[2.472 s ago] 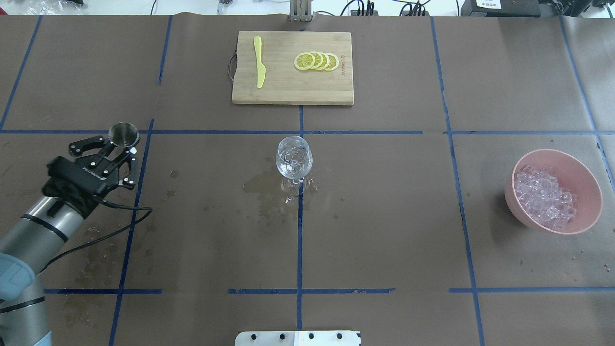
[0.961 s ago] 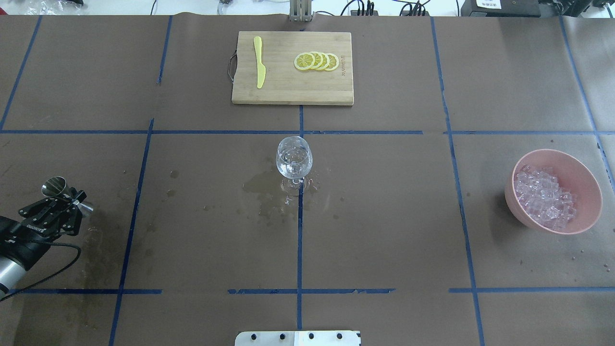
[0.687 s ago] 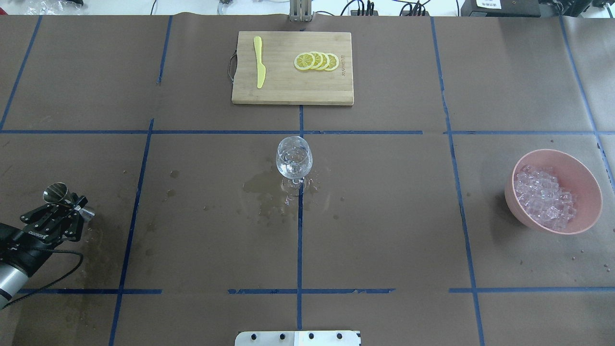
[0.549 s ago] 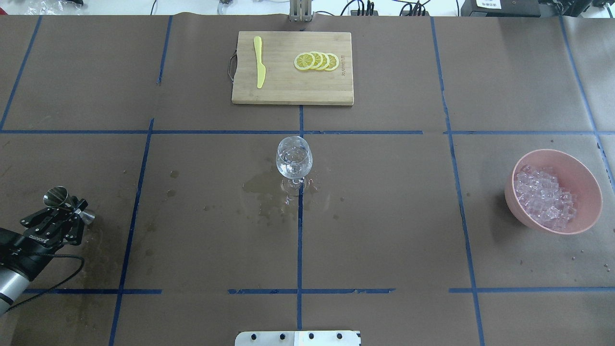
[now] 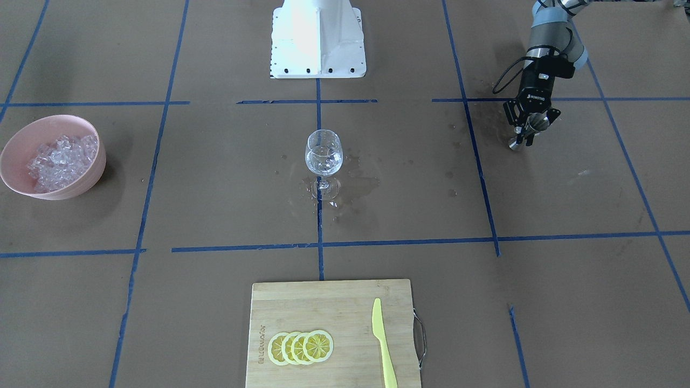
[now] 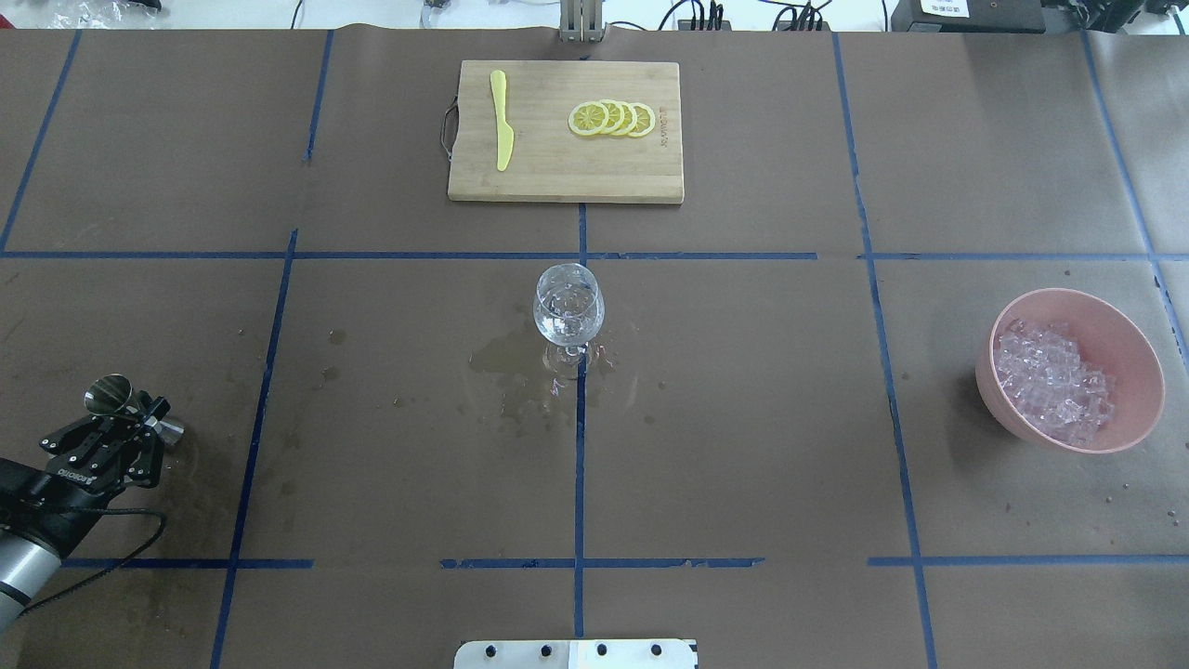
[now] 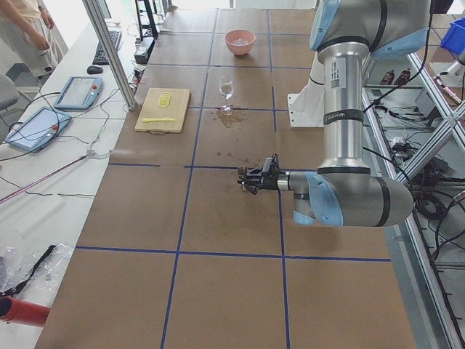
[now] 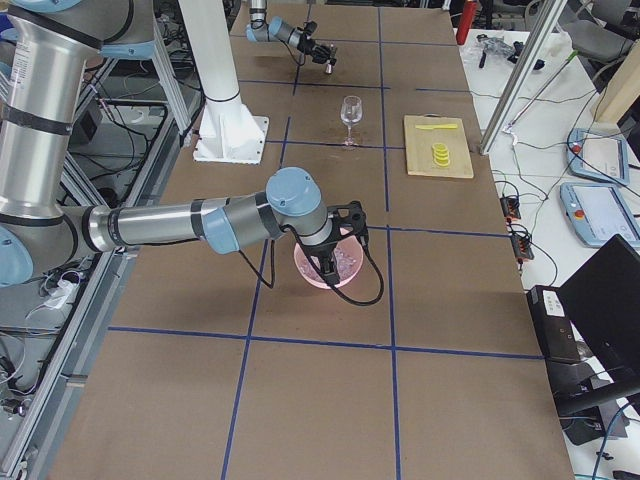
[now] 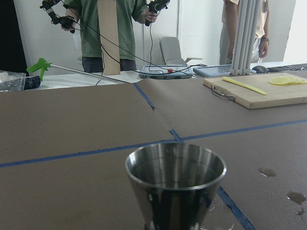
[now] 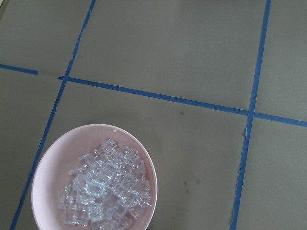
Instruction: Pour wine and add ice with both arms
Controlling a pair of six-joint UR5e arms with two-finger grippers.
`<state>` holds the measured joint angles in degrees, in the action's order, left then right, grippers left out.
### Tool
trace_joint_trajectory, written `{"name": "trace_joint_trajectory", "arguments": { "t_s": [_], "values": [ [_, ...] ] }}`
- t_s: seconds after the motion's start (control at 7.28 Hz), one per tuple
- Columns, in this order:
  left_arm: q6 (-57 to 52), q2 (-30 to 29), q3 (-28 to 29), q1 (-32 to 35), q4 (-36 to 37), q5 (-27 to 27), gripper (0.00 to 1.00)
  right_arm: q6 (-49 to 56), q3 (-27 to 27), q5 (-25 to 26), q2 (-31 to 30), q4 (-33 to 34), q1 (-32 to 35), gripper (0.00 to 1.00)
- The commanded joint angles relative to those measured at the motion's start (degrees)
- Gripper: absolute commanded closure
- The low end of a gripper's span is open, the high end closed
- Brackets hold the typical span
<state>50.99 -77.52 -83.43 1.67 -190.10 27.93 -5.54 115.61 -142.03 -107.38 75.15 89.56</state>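
Within the grasp of the left hand (image 6: 137, 415) sat a steel jigger (image 6: 109, 394), clenched at its waist. Well away to that hand's right stood the wine glass (image 6: 568, 307) holding the wine (image 6: 565, 322). Beneath the right hand (image 8: 327, 262), open and empty, lay the ice (image 6: 1054, 383) in a pink bowl (image 6: 1131, 358).

Reference: wine glass (image 6: 568, 307), upright at mid-desk (image 6: 743, 446).

- All four sides of the glass: bare desk, passable. Nothing stands over its rim.
- Beyond the glass, well apart: cutting board (image 6: 557, 177) with lemon slices (image 6: 612, 118) and knife (image 6: 502, 121).
- Far right of the glass: pink bowl (image 6: 986, 386) of ice (image 6: 1054, 381).
- Far left of the glass: left end effector (image 6: 139, 415), clamped on a steel jigger (image 6: 108, 394).
- Right end effector (image 8: 332, 262): aloft on the bowl side of the glass. It shows from the side only, so its exact position cannot be told.
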Motion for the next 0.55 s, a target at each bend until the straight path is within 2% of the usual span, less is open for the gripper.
{"name": "trace_joint_trajectory", "arguments": {
  "t_s": [0.0, 0.14, 0.41],
  "values": [
    [0.08, 0.00, 0.11, -0.27, -0.01, -0.07, 1.00, -0.09, -0.03, 0.00, -0.11, 0.00, 0.00, 0.00],
    [0.08, 0.00, 0.11, -0.44, -0.01, -0.07, 1.00, -0.09, -0.03, 0.00, -0.11, 0.00, 0.00, 0.00],
    [-0.27, 0.00, 0.11, -0.44, 0.08, -0.07, 0.57, 0.00, -0.03, 0.00, -0.11, 0.00, 0.00, 0.00]
  ]
}}
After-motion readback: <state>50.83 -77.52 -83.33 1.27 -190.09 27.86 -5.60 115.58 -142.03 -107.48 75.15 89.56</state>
